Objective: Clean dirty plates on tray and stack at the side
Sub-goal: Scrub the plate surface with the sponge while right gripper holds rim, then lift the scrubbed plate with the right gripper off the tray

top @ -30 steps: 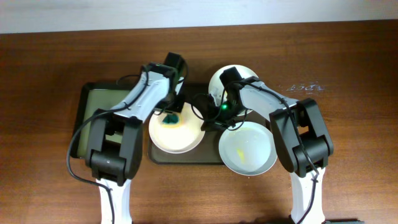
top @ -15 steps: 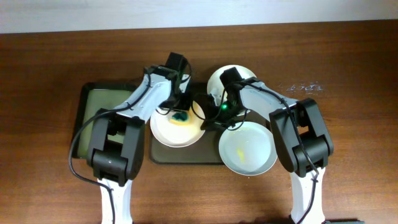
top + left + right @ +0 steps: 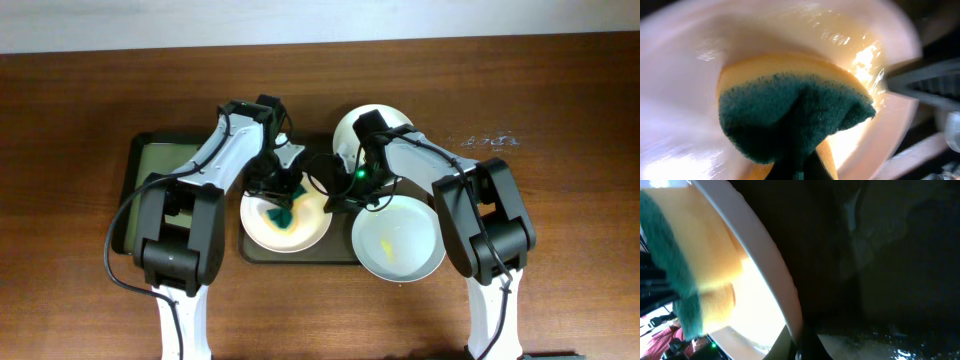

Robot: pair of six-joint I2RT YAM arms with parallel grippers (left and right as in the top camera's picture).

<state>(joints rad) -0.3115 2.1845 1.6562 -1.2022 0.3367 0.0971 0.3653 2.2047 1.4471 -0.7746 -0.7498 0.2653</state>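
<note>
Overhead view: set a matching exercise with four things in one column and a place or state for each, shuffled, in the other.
1. sponge
2. green tray
3. front-right plate
4. rear plate

A. partly covered by the right arm
B. farthest left
C. on the plate in the dark tray
D. showing a yellow smear

Pairs: 1-C, 2-B, 3-D, 4-A

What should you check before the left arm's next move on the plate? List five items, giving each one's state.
1. Sponge held in left gripper: ok.
2. Sponge pressed on centre plate: ok.
3. Centre plate resting on tray: ok.
4. Right gripper clamped on that plate's rim: ok.
5. Right plate clean: not ok, a yellow smear shows.
</note>
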